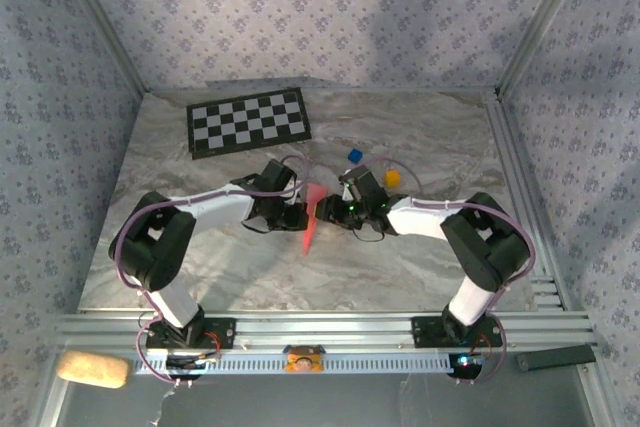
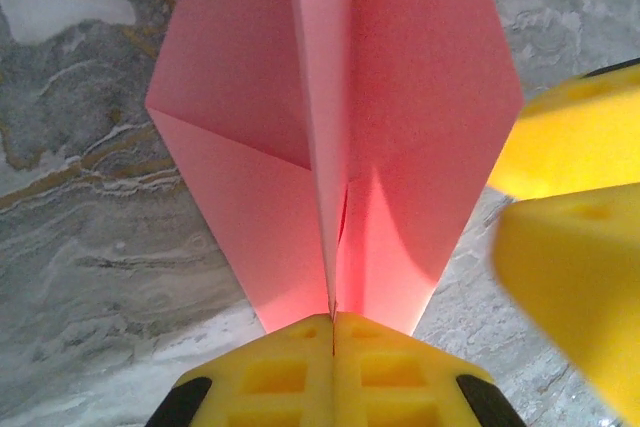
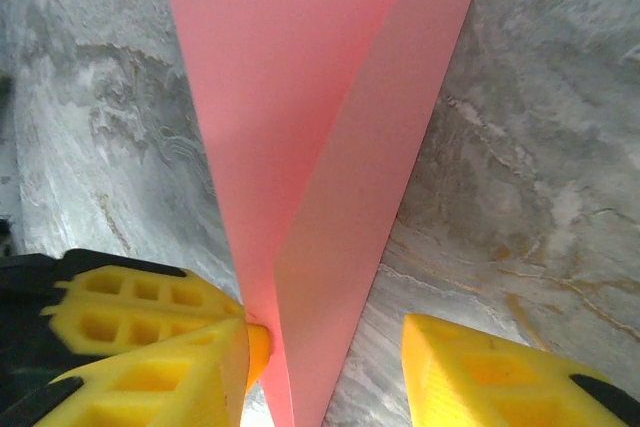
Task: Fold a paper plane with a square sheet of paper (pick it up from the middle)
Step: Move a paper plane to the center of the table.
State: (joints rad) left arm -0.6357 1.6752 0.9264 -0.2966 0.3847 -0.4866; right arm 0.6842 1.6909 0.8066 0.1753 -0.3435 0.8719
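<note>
The square sheet of paper now stands as the paper plane (image 1: pixel 311 217), a slim salmon-pink dart with its sharp tip toward the near edge, held between both arms at mid-table. My left gripper (image 2: pixel 332 319) is shut on its centre crease from behind, with the wings spreading to either side (image 2: pixel 250 127). In the top view the left gripper (image 1: pixel 296 215) is at the dart's left and the right gripper (image 1: pixel 334 212) at its right. My right gripper (image 3: pixel 325 379) is open, and the paper plane (image 3: pixel 320 147) hangs between its yellow fingers (image 3: pixel 500 377), close against the left one.
A black-and-white checkerboard mat (image 1: pixel 248 122) lies at the back left. A small blue block (image 1: pixel 353 155) and a yellow block (image 1: pixel 392 178) sit just behind the right gripper. An aluminium rail (image 1: pixel 525 197) borders the marbled table on the right.
</note>
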